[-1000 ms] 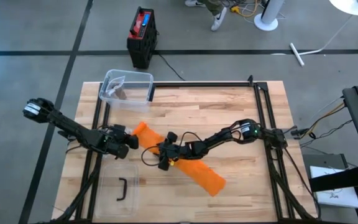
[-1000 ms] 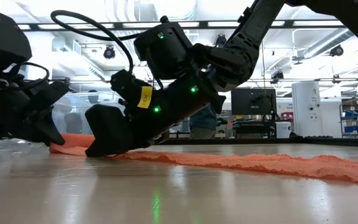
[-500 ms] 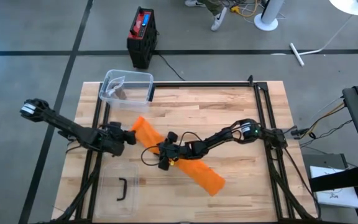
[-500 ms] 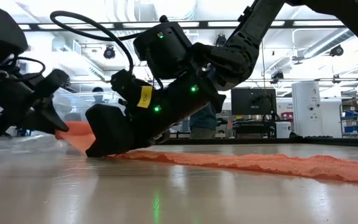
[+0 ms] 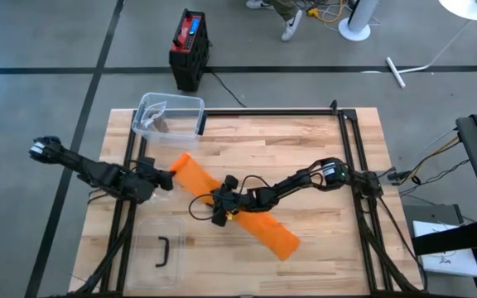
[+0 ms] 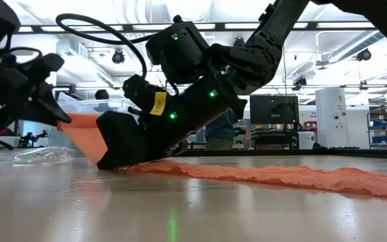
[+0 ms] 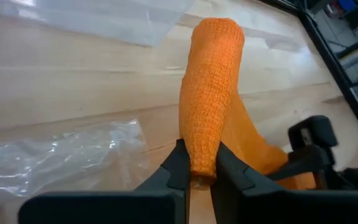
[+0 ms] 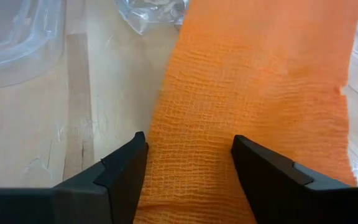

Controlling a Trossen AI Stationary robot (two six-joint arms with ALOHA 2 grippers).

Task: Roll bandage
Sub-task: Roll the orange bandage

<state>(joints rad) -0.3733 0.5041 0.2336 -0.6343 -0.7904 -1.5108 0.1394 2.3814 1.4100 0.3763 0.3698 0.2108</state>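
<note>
Orange bandage (image 7: 211, 106) looked light, limp, stretchy. Left gripper (image 7: 197, 171) pinched its end, lifted; right gripper (image 8: 188, 165) straddled the strip, released.

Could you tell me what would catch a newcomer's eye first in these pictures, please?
The bright orange bandage stands out, running diagonally across the middle of the wooden table. The left tool is shut on its upper end, lifting it off the wood, while the right tool stands open, straddling the strip near its middle. A clear plastic container sits at the far left corner.
</note>
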